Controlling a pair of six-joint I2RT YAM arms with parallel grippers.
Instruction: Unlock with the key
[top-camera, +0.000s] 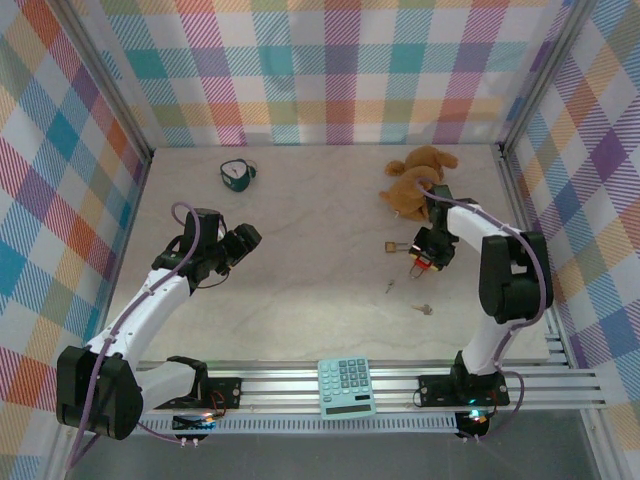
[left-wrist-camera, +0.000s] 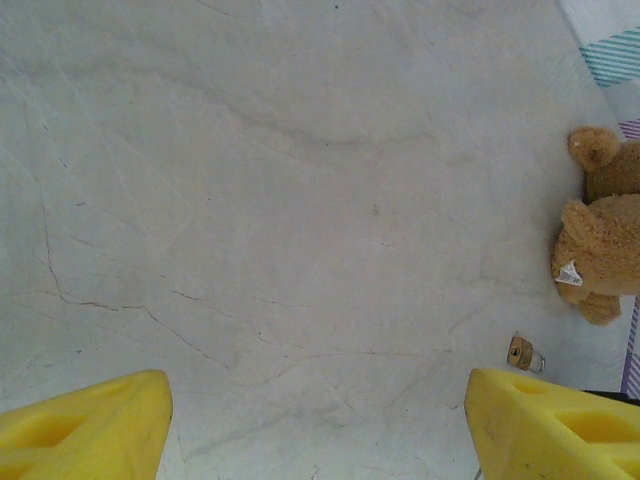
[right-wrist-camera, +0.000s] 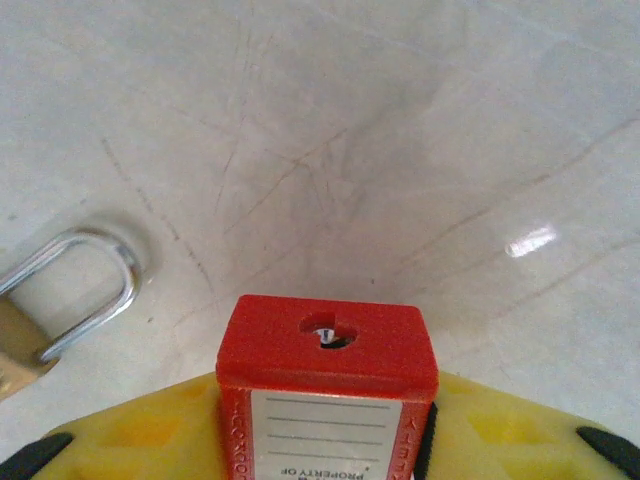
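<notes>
Right claw (top-camera: 420, 263) pinches the red lock (right-wrist-camera: 327, 350) by its sides; you should expect hard, smooth, light plastic, so hold firmly and leave the keyhole (right-wrist-camera: 328, 333) free.

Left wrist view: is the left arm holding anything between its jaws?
No: the jaws of the left gripper stand wide apart, with bare table between them.

A pale, veined tabletop (top-camera: 300, 230) carries a brown plush teddy bear (top-camera: 408, 183), a small teal object (top-camera: 237, 175), a brass padlock (top-camera: 391, 246) and two small metal keys (top-camera: 390, 287), each apart.
</notes>
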